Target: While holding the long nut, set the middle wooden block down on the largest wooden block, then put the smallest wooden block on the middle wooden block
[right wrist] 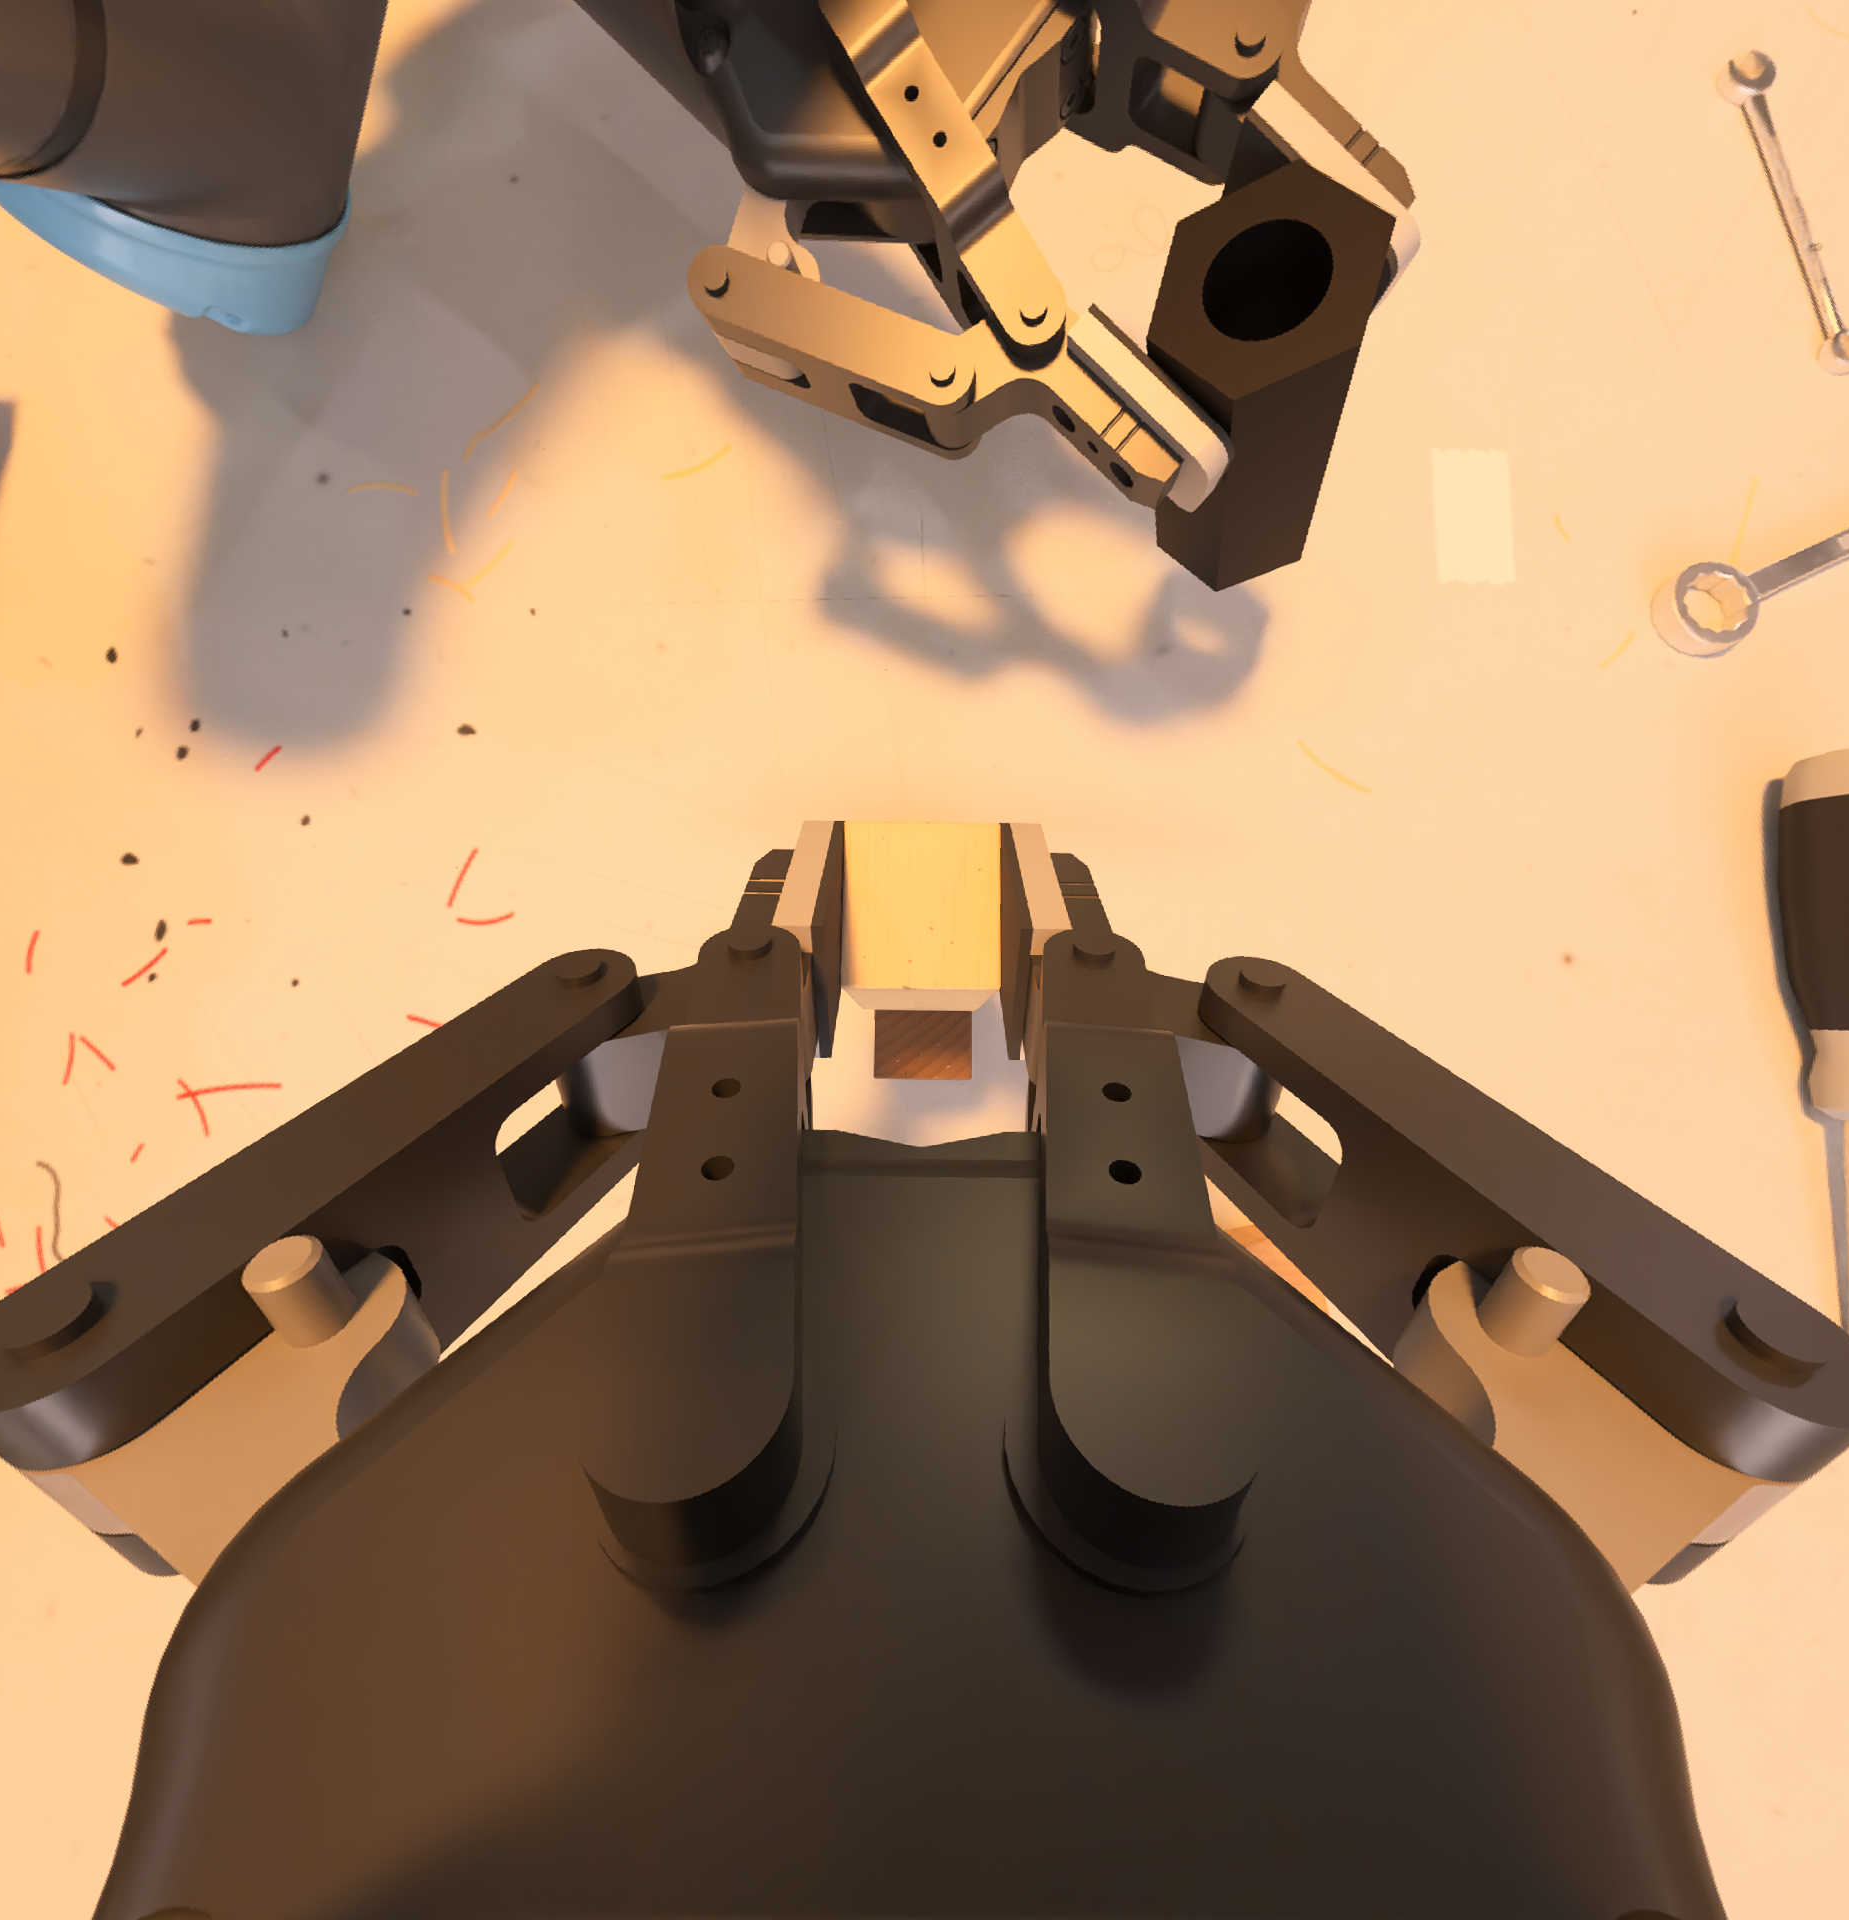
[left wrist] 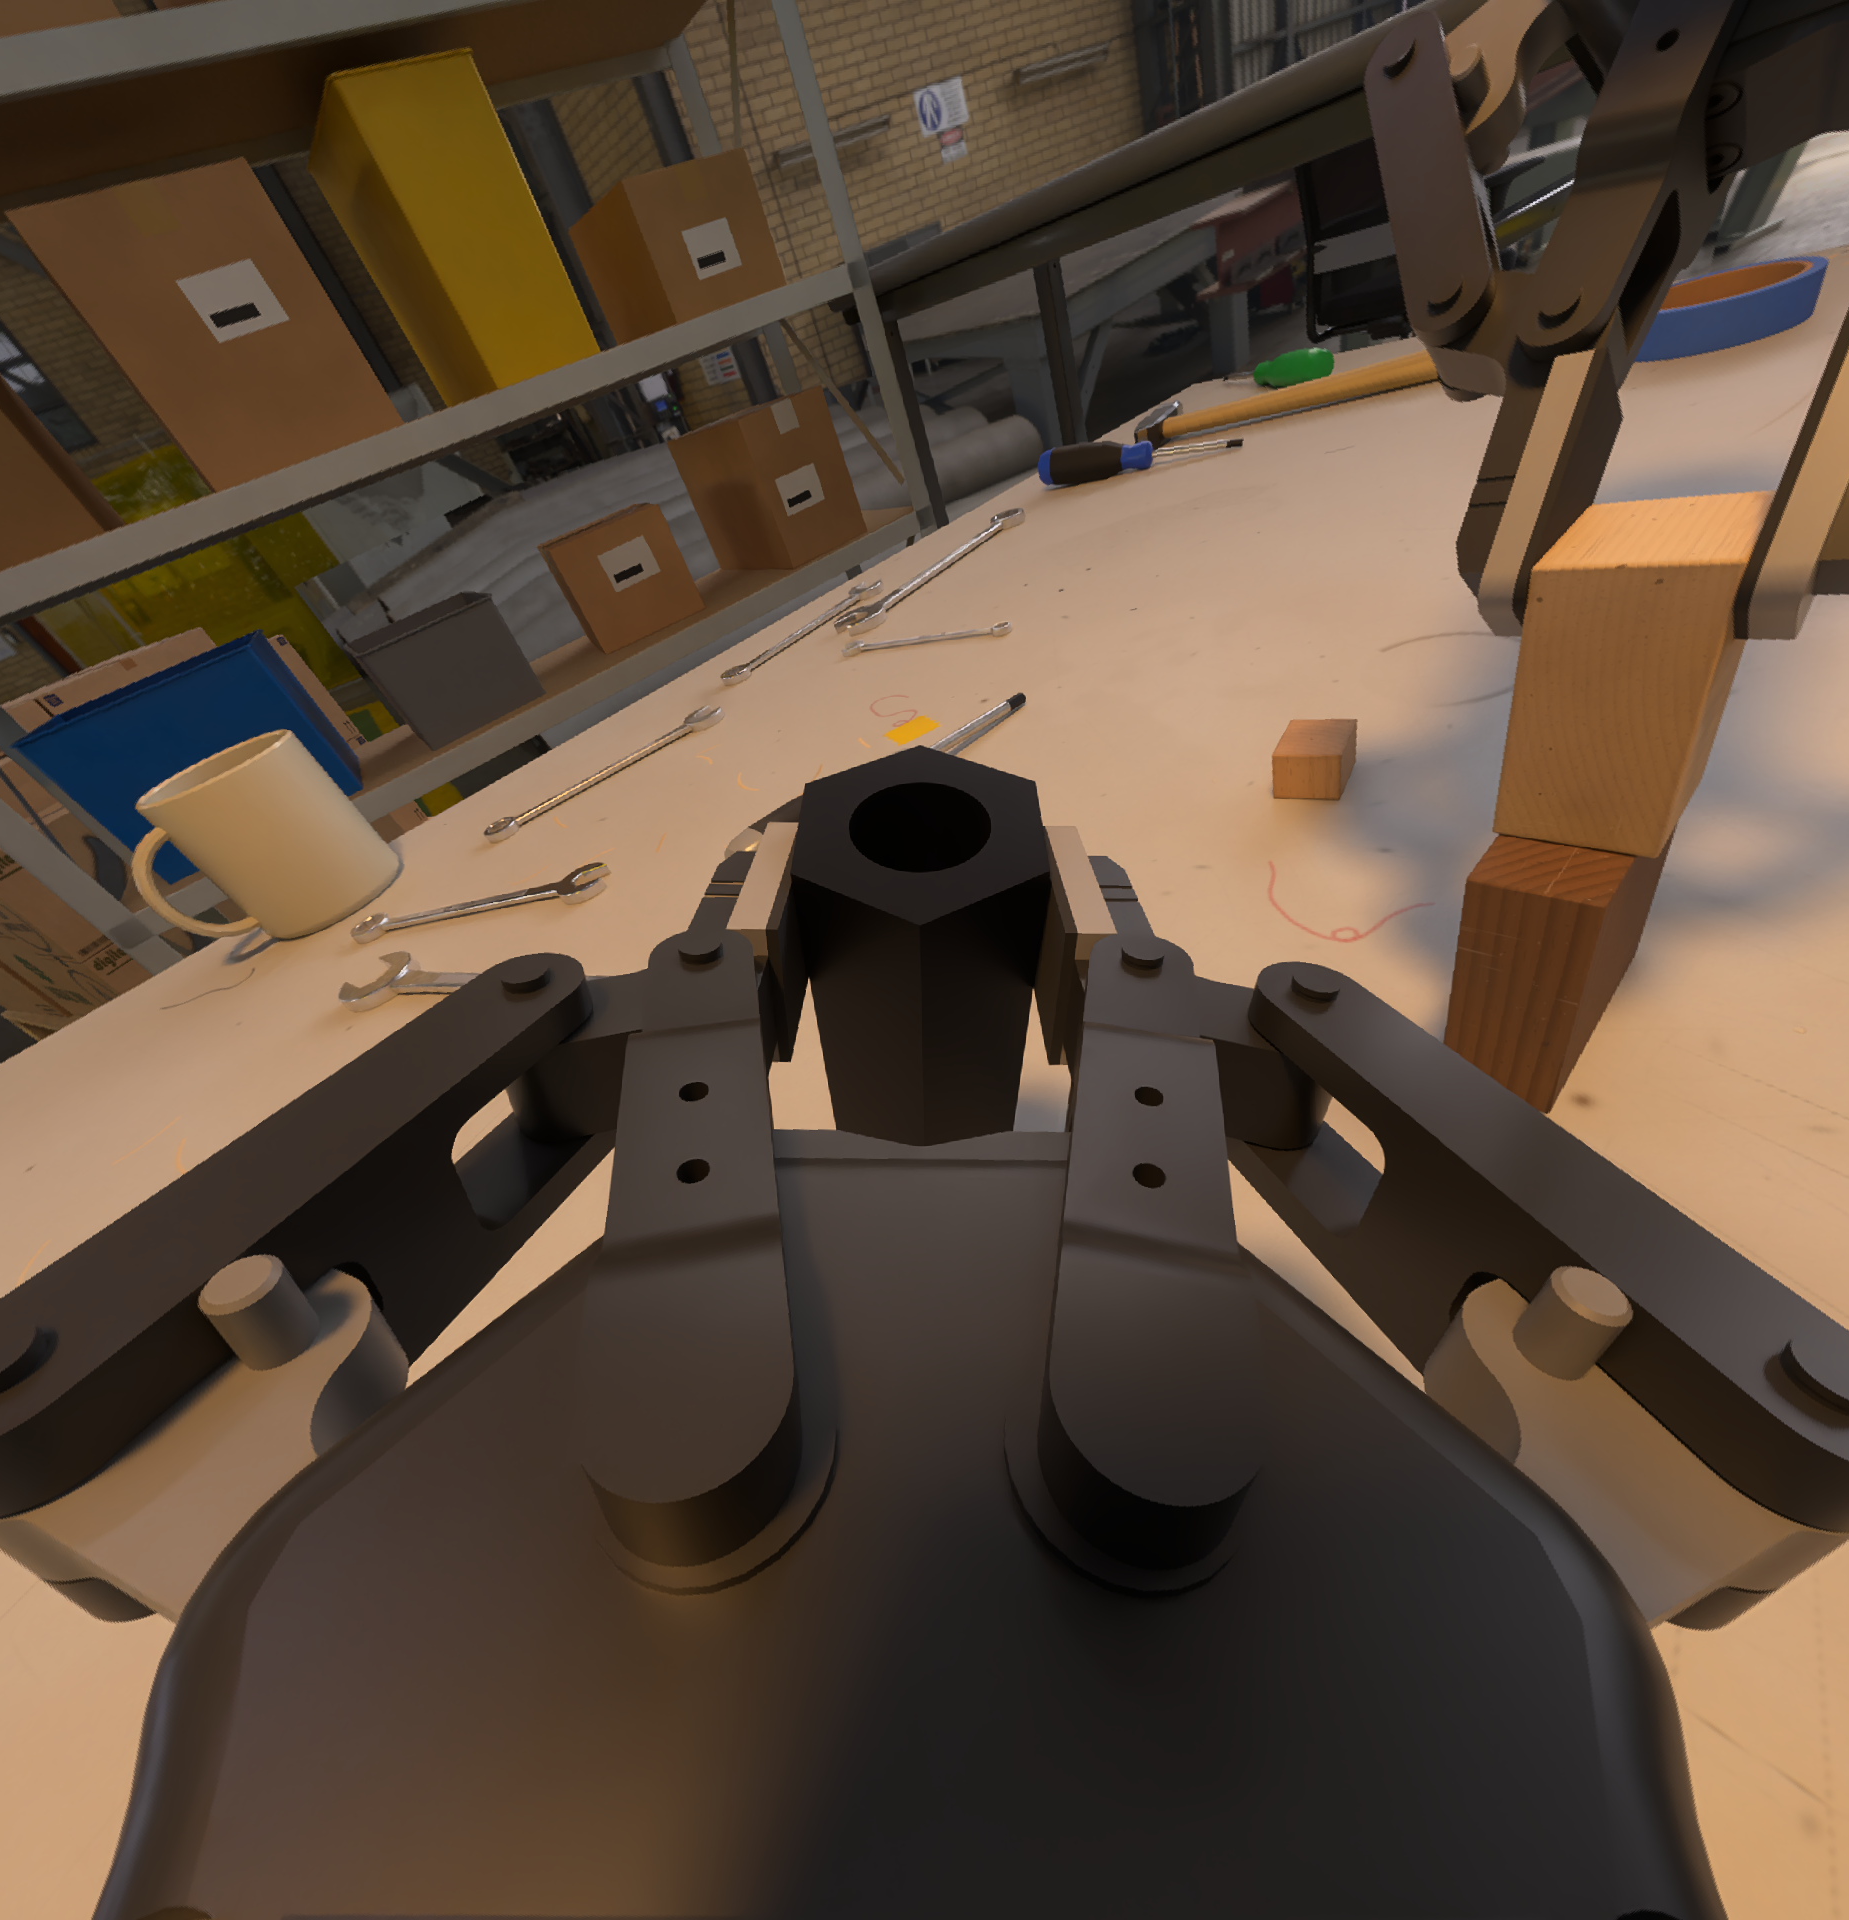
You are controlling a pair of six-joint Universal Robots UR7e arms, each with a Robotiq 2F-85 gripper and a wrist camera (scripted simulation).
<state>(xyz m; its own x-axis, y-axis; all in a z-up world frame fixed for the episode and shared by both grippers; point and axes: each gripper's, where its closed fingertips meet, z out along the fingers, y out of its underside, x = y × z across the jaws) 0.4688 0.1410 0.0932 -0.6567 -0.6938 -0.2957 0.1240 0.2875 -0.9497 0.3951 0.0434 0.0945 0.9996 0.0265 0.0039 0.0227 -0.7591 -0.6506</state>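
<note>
The left gripper (left wrist: pixel 920 883) has its jaws clenched on the flat sides of the long nut (left wrist: pixel 920 935), a black six-sided piece with a bore, held clear of the surface (left wrist: pixel 1159 623) at the centre of the left wrist view. It looks stiff and fairly heavy, and its smooth flats could slip if the grip eased, so holding across two opposite flats is sound.

The right gripper (right wrist: pixel 922 914) has its jaws grasping the pale middle wooden block (right wrist: pixel 922 904) by two opposite side faces, near the top. In the left wrist view that block stands at the right edge of the frame, on the darker largest wooden block (left wrist: pixel 1533 966); the two seem to touch, though I cannot tell whether the upper one sits squarely, since it appears offset and tilted by the wide lens. Wood like this is light, rigid and not fragile, but a tall narrow stack tips easily, so a straight upward release would suit.

The smallest wooden block (left wrist: pixel 1313 758) lies alone on the surface, right of centre, best taken across its short sides. Wrenches (left wrist: pixel 608 769), a mug (left wrist: pixel 276 831) and a screwdriver (left wrist: pixel 1107 457) lie farther left and up.
</note>
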